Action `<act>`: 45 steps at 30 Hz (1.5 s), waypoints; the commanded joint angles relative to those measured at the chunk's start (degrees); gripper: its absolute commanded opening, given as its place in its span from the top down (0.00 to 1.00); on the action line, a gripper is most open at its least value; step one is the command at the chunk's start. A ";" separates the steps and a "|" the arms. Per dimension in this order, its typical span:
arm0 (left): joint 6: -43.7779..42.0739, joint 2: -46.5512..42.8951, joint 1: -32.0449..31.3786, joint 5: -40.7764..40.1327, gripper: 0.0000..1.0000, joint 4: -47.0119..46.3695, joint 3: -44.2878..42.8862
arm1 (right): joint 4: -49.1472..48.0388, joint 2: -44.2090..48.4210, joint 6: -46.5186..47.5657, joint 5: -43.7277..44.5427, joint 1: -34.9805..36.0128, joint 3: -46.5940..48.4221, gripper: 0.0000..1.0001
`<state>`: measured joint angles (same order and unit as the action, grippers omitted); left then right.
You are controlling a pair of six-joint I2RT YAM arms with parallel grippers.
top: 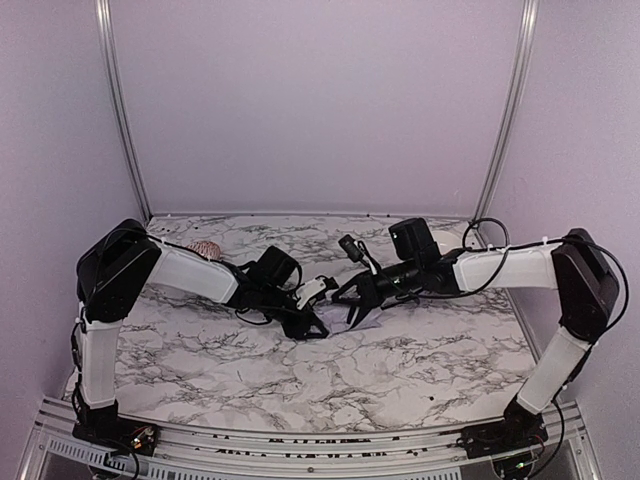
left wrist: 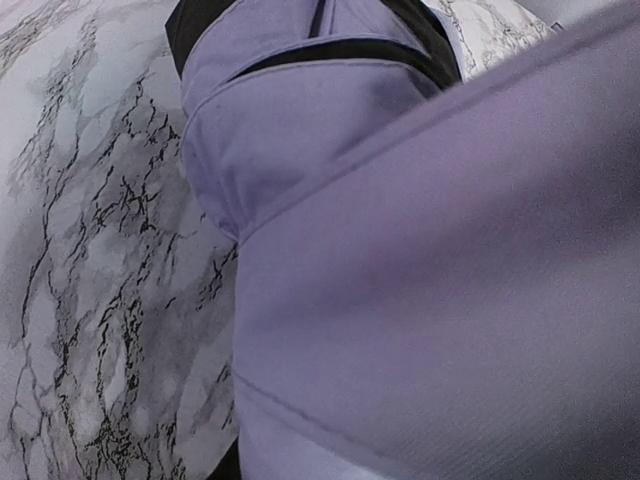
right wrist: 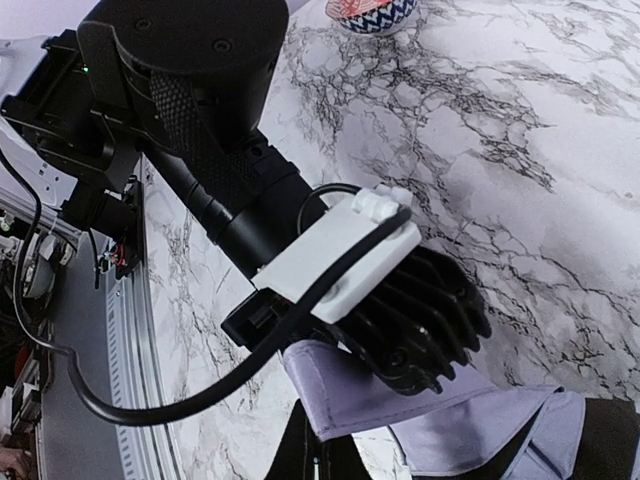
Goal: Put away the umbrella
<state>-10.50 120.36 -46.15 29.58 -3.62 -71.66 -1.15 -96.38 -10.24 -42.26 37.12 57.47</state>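
While left claw (right wrist: 422,365) pinches umbrella (right wrist: 450,425) fabric, right claw (top: 350,305) pressed together; patterned bowl (right wrist: 372,12) contents unseen

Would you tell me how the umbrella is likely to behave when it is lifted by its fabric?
The umbrella looks floppy: its lavender fabric lies in loose folds, so it would probably sag. The smooth surface suggests it may slip. Thin cloth, so likely light.

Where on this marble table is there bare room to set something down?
Best: the wide near strip of the white marble table, between the arm bases and the middle. A narrower bare band runs along the back wall, right of the small patterned bowl. Crowded: the centre, where left gripper and right gripper meet over the pale lavender fabric umbrella.
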 commanded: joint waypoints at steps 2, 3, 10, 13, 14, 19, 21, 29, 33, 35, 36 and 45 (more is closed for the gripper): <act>7.14 5.24 3.57 -3.87 1.00 6.53 0.92 | -1.74 6.37 5.86 -4.31 3.21 1.48 1.00; 7.95 5.50 4.07 -3.79 1.00 6.06 0.72 | -1.45 6.45 6.57 -4.35 3.98 -0.10 1.00; 9.57 7.40 6.42 -1.97 1.00 5.27 -0.80 | 4.48 5.23 10.49 -3.14 7.46 -8.38 1.00; 10.24 7.49 6.77 -0.58 1.00 4.53 -0.68 | 5.72 3.43 12.04 1.49 7.35 -11.59 1.00; 10.44 7.33 6.79 0.07 1.00 4.24 -0.48 | 6.31 2.30 12.52 3.37 7.35 -11.71 1.00; 12.71 6.05 8.82 3.94 1.00 1.62 0.93 | 3.39 -2.39 12.05 8.00 7.35 -11.17 1.00; 15.06 5.55 9.32 5.65 1.00 -1.69 2.07 | 2.07 -3.99 12.27 9.35 7.36 -10.66 1.00; 17.89 6.00 10.21 8.92 1.00 -3.91 1.98 | 0.73 -9.60 14.44 13.98 6.60 -8.77 1.00; 18.57 6.05 10.34 11.98 1.00 -5.17 2.17 | -0.88 -12.38 14.27 14.27 6.56 -7.93 1.00; 19.20 6.12 10.29 13.25 1.00 -5.88 2.17 | -2.05 -12.81 13.83 15.07 6.49 -7.60 1.00; 19.37 6.12 10.29 13.89 1.00 -6.01 2.15 | -2.42 -12.86 13.41 15.50 6.29 -7.60 1.00; 20.25 4.27 10.30 19.88 1.00 -7.06 3.95 | -6.81 -14.00 11.25 18.56 4.53 -6.54 1.00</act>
<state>7.97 124.05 -37.80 49.15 -11.44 -69.84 -12.51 -107.83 2.20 -25.47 41.89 50.94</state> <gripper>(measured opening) 0.330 0.008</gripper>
